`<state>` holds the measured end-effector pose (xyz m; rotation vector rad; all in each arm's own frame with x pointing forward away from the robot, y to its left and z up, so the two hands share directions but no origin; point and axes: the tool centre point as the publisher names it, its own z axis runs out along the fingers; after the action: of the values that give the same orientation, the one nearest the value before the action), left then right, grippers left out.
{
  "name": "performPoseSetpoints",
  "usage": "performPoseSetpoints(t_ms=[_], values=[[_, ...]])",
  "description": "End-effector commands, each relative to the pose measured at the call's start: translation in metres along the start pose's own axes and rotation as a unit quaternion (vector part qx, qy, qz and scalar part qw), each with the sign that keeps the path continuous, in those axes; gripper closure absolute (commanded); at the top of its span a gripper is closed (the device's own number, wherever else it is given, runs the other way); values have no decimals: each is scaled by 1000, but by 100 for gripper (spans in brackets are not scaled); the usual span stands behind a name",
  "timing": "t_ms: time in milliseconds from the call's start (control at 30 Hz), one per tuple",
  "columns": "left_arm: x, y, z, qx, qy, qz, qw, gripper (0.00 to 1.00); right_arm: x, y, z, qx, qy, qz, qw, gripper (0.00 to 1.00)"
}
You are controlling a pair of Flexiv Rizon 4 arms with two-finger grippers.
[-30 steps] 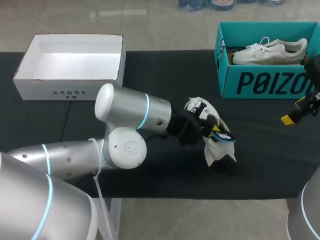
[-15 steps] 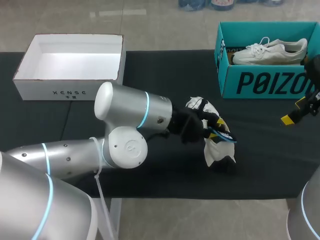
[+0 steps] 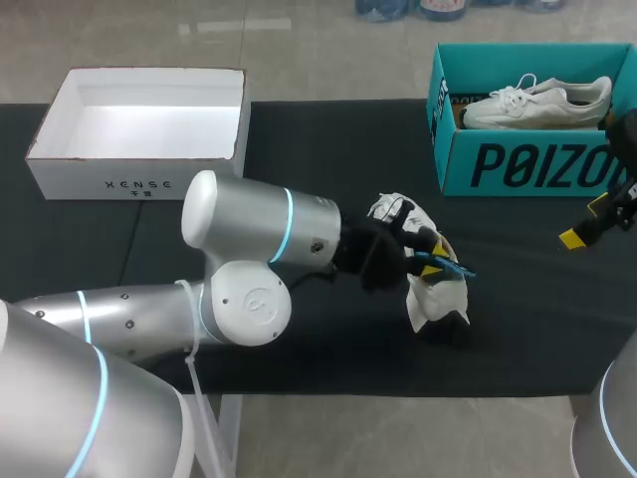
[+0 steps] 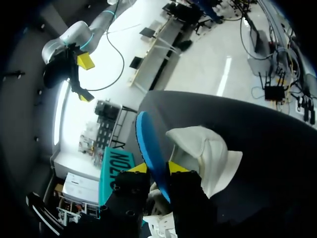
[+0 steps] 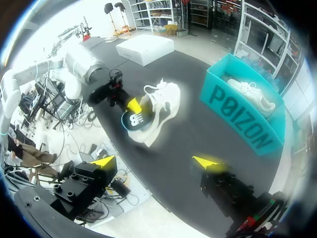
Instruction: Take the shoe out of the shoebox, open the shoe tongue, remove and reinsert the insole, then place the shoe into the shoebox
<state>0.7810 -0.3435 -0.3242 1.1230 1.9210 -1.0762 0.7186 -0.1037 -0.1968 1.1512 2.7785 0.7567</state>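
Left tool point(image 4: 153, 168) is clamped on the blue insole point(image 4: 147, 144), yellow tips pinching it from both sides. The insole stands up out of the white shoe point(image 4: 208, 153).

Change over the last second: the insole comes further out. In the head view its blue edge now pokes out past the tool toward the teal shoebox point(image 3: 518, 164), more than in the earlier frames. The left arm's elbow drifts slightly away from the shoebox as the tool pulls. The shoe barely shifts. It stands upright on the dark counter point(image 3: 299, 139), near the shoebox, on the robot's side and just off its left front corner. Right tool point(image 5: 156, 161) has not moved. It hangs wide open and empty in front of the shoebox's right end, well apart from the shoe.

What it means: shoe is out, tongue step looks done, and the insole removal is under way. I cannot tell whether the insole's far end is clear of the shoe, since the tool hides it. Reinserting the insole and boxing the shoe are still to do. Nothing holds the shoe down, so it may drag along with the pull.

A second shoe point(image 3: 537, 103) sits inside the shoebox. The white box point(image 3: 139, 129) is well away from the shoebox, at the counter's other end.
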Motion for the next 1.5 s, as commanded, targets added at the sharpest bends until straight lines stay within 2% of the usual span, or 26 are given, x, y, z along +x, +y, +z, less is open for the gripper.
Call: performPoseSetpoints(t_ms=[33,333,667,733,900,933,967,1000,1033,1067,1100,1233,1267,1367,1500], values=[[-1,-1,4,3,-2,5,1000,100,1,-1,1,-1,-1,0,1000,0],[1,17,6,1,13,30,999,100,1,-1,1,-1,-1,0,1000,0],[6,49,11,-17,30,52,998,100,1,-1,1,-1,-1,0,1000,0],[7,49,14,-17,31,52,998,100,1,-1,1,-1,-1,0,1000,0],[9,30,17,1,32,47,998,100,1,-1,1,-1,-1,0,1000,0],[10,27,17,3,32,46,998,83,1,-1,1,-1,-1,0,1000,0],[10,23,16,6,33,45,998,70,1,-1,1,-1,-1,0,1000,0],[10,21,16,7,33,44,998,63,1,-1,1,-1,-1,0,1000,0],[10,18,15,9,33,43,998,35,1,-1,1,-1,-1,0,1000,0],[9,16,13,9,34,43,998,3,1,-1,1,-1,-1,0,1000,0],[9,14,11,9,34,42,998,0,1,-1,1,-1,-1,0,1000,0],[6,11,2,2,32,39,999,0,1,-1,1,-1,-1,0,1000,0],[5,11,0,0,32,40,999,3,1,-1,1,-1,-1,0,1000,0],[3,12,-5,-7,29,39,999,15,1,-1,1,-1,-1,0,1000,0],[3,9,-7,-8,27,38,999,40,1,-1,1,-1,-1,0,1000,0]])
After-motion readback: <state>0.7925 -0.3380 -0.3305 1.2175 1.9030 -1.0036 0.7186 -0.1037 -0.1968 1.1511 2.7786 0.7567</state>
